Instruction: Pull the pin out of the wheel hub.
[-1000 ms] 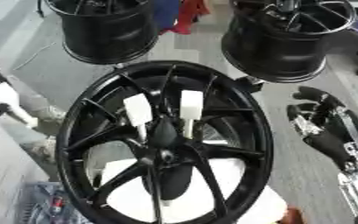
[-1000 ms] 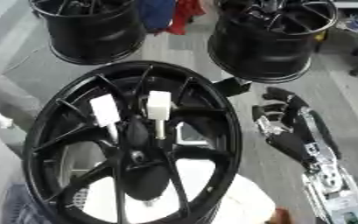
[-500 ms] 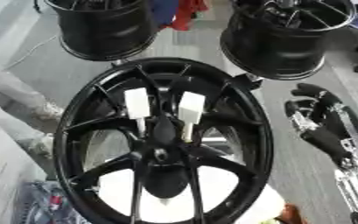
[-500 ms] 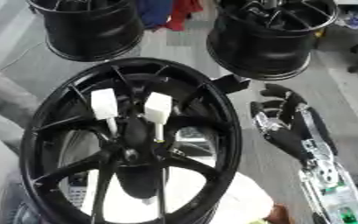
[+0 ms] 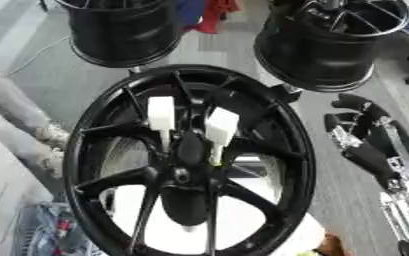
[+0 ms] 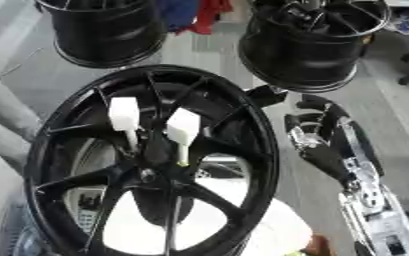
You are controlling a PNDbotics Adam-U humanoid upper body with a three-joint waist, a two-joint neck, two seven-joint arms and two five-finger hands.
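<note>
At the far left edge a pale grey shape runs diagonally down the frame, too blurred to identify. In the upper left a black wheel barrel stands on the grey floor, seen from above as an open drum; nothing can be made out inside it. Filling the centre is the large black wheel hub, its thin spokes running from the dark middle out to the rim. Two white pins with blocky heads stand side by side in the upper half of the hub: the left pin upright, the right pin tilted a little to the right, both with their shanks down among the spokes near the centre. Through the lower openings of the hub a white surface shows. Behind, at the top centre, lie red and blue cloth items. In the upper right sits a second black wheel barrel, with spokes visible inside its open top. At the right edge, the robot's right hand hovers just beside the hub's rim, apart from the pins, its dark fingers relaxed and holding nothing. The left hand shows only partly, at the left edge.
</note>
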